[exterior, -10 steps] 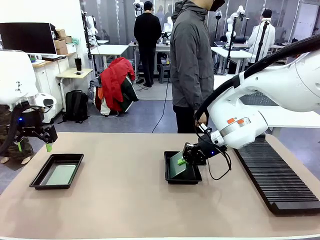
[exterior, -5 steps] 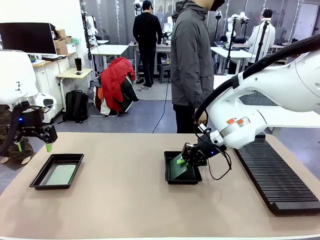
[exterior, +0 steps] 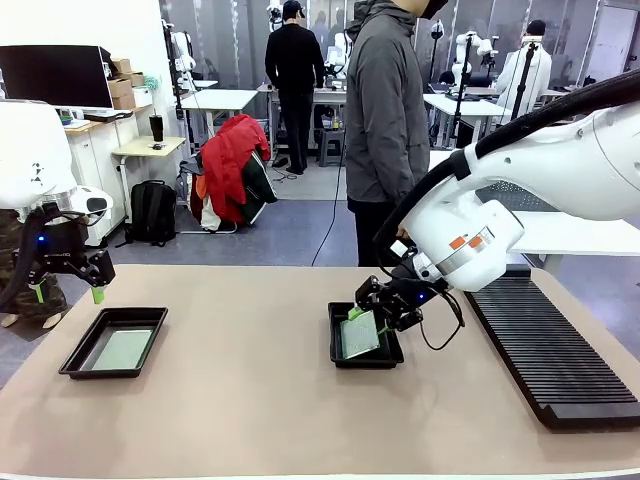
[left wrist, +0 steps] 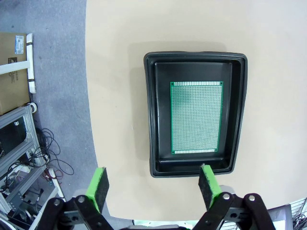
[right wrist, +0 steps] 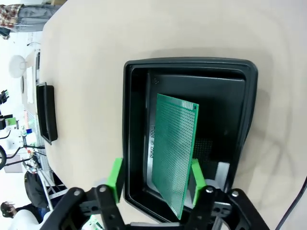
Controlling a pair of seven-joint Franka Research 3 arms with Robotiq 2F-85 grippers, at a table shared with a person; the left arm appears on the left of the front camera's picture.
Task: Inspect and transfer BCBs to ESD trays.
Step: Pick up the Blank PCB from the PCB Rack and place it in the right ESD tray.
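Green board (right wrist: 173,158) between parted pads (right wrist: 115,179)

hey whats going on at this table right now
The right gripper is over the middle tray, its jaws apart on either side of a green board that sits tilted in that tray. The left gripper hovers open above the left tray, where another board lies flat. A person stands across the table.

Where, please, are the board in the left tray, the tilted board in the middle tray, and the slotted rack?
Left board (left wrist: 196,117): left wrist view, centre of its face.
Tilted board (right wrist: 173,154): right wrist view, middle of its green face.
Slotted rack (exterior: 550,355): front view, ribbed top surface.
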